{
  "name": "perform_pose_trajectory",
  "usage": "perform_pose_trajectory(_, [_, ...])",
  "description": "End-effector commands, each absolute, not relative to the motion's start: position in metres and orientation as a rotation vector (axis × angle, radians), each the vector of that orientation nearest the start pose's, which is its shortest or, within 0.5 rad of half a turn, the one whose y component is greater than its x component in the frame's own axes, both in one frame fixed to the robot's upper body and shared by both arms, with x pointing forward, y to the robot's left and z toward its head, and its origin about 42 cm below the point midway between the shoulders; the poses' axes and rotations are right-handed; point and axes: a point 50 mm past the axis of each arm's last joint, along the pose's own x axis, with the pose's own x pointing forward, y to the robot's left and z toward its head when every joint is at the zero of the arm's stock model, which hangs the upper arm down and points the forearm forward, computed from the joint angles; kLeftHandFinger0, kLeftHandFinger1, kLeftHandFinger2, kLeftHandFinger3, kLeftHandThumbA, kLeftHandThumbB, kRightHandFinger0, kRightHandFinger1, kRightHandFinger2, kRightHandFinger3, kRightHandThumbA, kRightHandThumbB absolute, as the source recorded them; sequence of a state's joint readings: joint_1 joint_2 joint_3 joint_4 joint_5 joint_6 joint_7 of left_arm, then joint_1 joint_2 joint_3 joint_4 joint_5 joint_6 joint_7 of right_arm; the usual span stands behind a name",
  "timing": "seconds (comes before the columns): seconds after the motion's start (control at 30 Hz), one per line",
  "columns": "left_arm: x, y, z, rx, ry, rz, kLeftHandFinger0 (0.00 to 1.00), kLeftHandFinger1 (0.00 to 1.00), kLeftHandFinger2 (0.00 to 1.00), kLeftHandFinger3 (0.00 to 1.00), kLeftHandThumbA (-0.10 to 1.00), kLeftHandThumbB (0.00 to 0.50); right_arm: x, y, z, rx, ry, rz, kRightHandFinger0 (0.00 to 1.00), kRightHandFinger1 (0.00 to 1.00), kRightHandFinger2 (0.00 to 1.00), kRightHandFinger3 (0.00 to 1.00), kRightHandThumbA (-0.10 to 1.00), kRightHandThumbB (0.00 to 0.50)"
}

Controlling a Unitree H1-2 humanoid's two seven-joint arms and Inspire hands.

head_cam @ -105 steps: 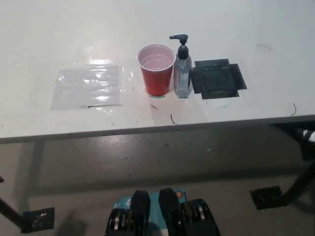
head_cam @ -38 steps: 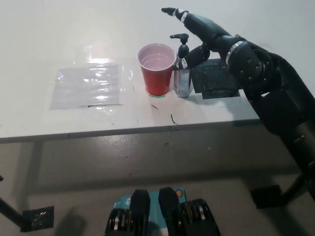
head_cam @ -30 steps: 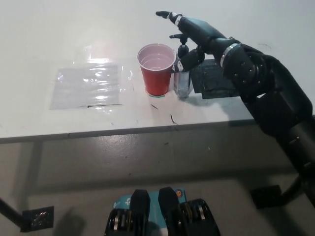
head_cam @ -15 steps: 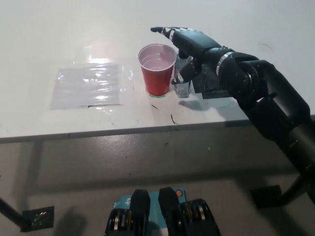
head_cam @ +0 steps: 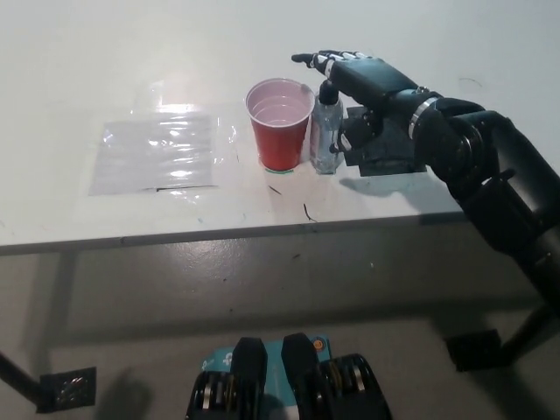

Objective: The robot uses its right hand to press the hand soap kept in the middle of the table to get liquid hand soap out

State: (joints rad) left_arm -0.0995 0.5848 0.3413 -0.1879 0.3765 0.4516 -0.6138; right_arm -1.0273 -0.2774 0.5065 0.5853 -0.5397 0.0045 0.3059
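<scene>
Black fingers (head_cam: pixel 317 59) are stretching out flat and slightly spread, holding nothing, over the pump head of the hand soap (head_cam: pixel 328 131), reaching toward the upper middle of the frame. The right hand (head_cam: pixel 367 83) is lying palm-down across the top of the bottle, with the thumb curling down on the bottle's right side, near the black mat (head_cam: pixel 394 149). The bottle is standing upright in the upper middle of the table (head_cam: pixel 131 70), just beside the red cup (head_cam: pixel 280 122) on its left; its long axis is running straight up and down, directly beneath the fingers, so the coming press looks to me like a plain downward push along that axis. The pump head itself is hidden under the hand, so whether the palm is touching it or hovering just above is impossible to tell, and the nozzle's direction is also out of sight. A clear plastic sheet (head_cam: pixel 157 153) is lying well apart at the left. The left hand is not showing in the frame, so only the right arm is within reach.
</scene>
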Motion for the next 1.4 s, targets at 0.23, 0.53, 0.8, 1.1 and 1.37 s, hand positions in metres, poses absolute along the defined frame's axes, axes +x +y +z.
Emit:
perform_pose_trajectory(0.23, [0.301,0.443,0.255,0.812,0.292,0.004,1.0,1.0,1.0,0.88,1.0,0.079,0.523,-0.104,0.284,-1.219,-0.302,0.638,1.0,1.0,1.0,1.0,1.0,0.447])
perform_pose_trajectory(0.53, [0.306,0.442,0.26,0.826,0.287,0.003,1.0,1.0,1.0,0.88,1.0,0.081,0.522,-0.1,0.264,-1.283,-0.346,0.676,1.0,1.0,1.0,1.0,1.0,0.452])
perform_pose_trajectory(0.8, [0.306,0.441,0.264,0.839,0.278,0.012,1.0,1.0,1.0,0.86,1.0,0.09,0.526,-0.126,0.26,-1.413,-0.292,0.655,1.0,1.0,1.0,1.0,1.0,0.433])
perform_pose_trajectory(1.1, [0.303,0.442,0.265,0.848,0.279,0.02,1.0,1.0,1.0,0.88,1.0,0.072,0.525,-0.151,0.264,-1.517,-0.283,0.63,1.0,1.0,1.0,1.0,1.0,0.461])
perform_pose_trajectory(1.37, [0.306,0.443,0.267,0.843,0.274,0.017,1.0,1.0,1.0,0.87,1.0,0.094,0.524,-0.153,0.264,-1.501,-0.244,0.621,1.0,1.0,1.0,1.0,1.0,0.479])
